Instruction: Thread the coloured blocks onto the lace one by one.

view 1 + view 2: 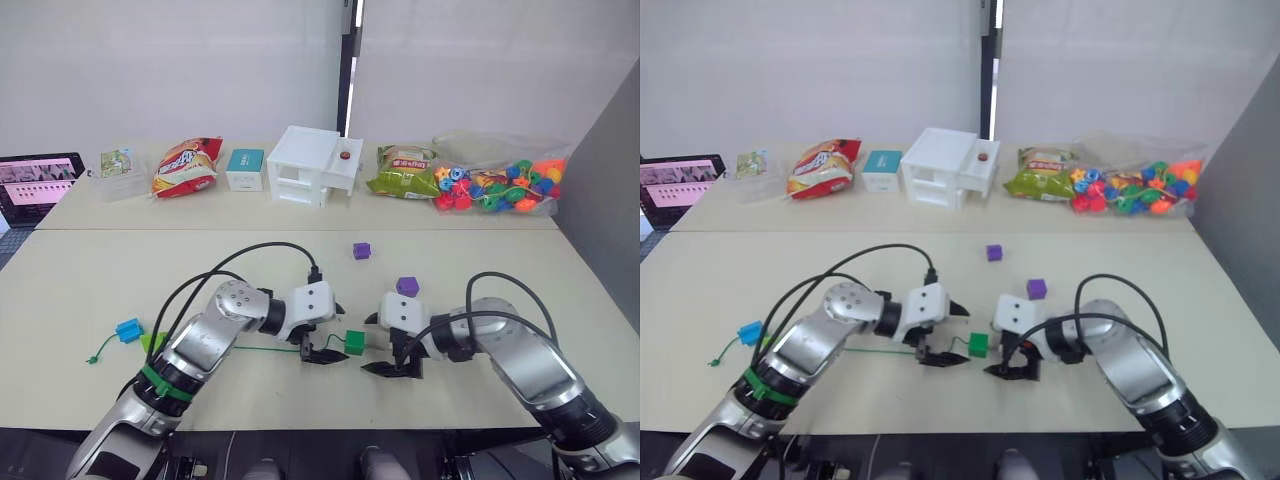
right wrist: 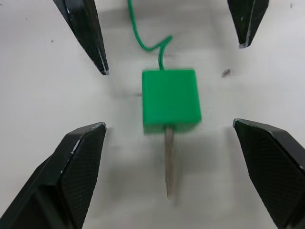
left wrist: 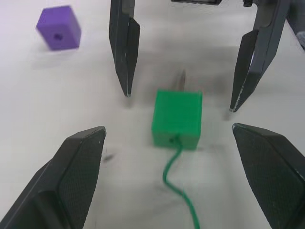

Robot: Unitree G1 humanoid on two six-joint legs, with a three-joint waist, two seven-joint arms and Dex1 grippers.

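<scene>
A green block (image 1: 354, 342) lies on the table between my two grippers. The green lace (image 3: 177, 177) runs through it, and its stiff pale tip (image 2: 170, 164) sticks out on the side facing my right gripper. My left gripper (image 1: 322, 353) is open, with a finger on either side of the block and not touching it. From the opposite side, my right gripper (image 1: 392, 368) is open around the tip. Two purple blocks (image 1: 406, 286) (image 1: 361, 250) sit farther back. A blue block (image 1: 128, 329) and a light green block (image 1: 152, 342) lie near the lace's far left end.
Along the back stand snack bags (image 1: 186, 165), a teal box (image 1: 245, 168), a white box (image 1: 312, 165) and a clear bag of round beads (image 1: 500, 185). A laptop (image 1: 38, 185) sits at the far left. Black cables (image 1: 270, 248) loop over both arms.
</scene>
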